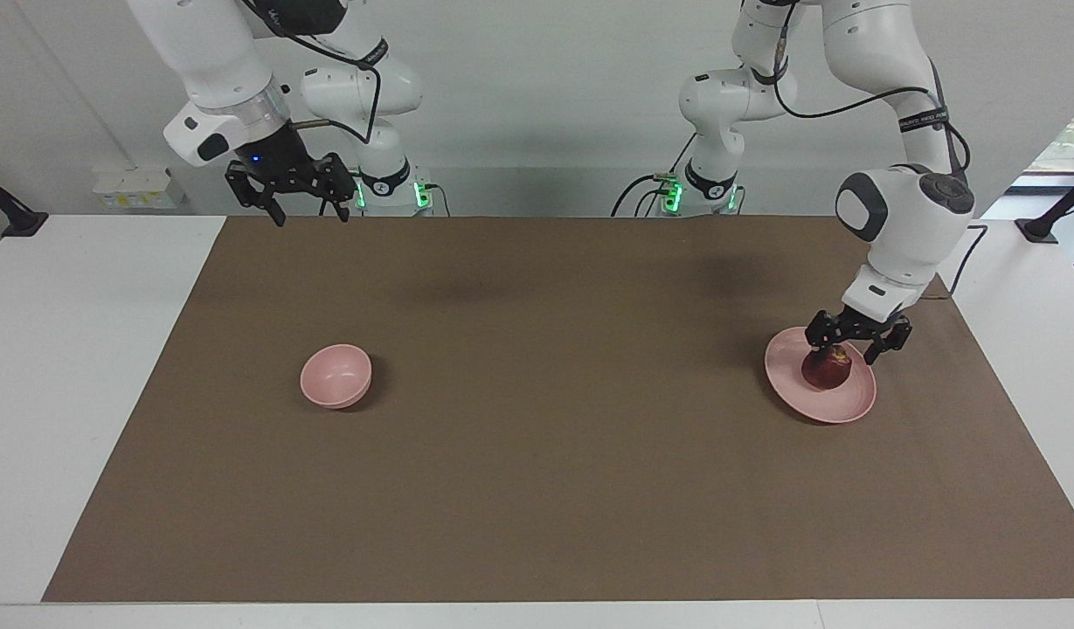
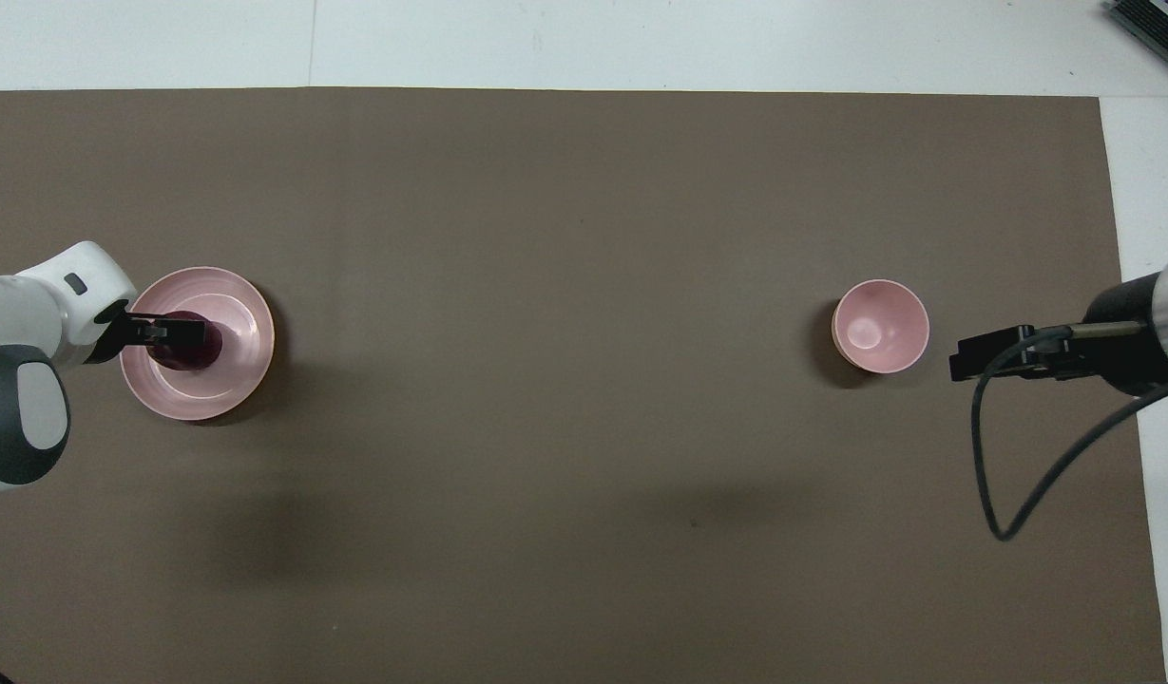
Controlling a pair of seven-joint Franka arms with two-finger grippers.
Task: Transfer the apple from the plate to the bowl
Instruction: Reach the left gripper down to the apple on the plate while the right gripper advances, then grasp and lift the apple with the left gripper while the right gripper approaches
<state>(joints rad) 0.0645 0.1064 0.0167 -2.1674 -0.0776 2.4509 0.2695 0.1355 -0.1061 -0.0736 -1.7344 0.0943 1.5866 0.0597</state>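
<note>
The dark red apple (image 1: 825, 371) sits on the pale pink plate (image 1: 847, 406) toward the left arm's end of the table. My left gripper (image 1: 845, 351) is low over the apple, fingers spread to either side of its top, open. In the overhead view the left gripper (image 2: 177, 332) covers part of the apple (image 2: 199, 353) on the plate (image 2: 243, 323). The small pink bowl (image 1: 336, 376) stands empty toward the right arm's end, also seen from overhead (image 2: 880, 326). My right gripper (image 1: 311, 212) is moving, open, raised over the mat's edge by its base, and shows in the overhead view (image 2: 964, 365).
A brown mat (image 1: 545, 437) covers the table between white margins. A black cable (image 2: 1011, 475) hangs from the right arm.
</note>
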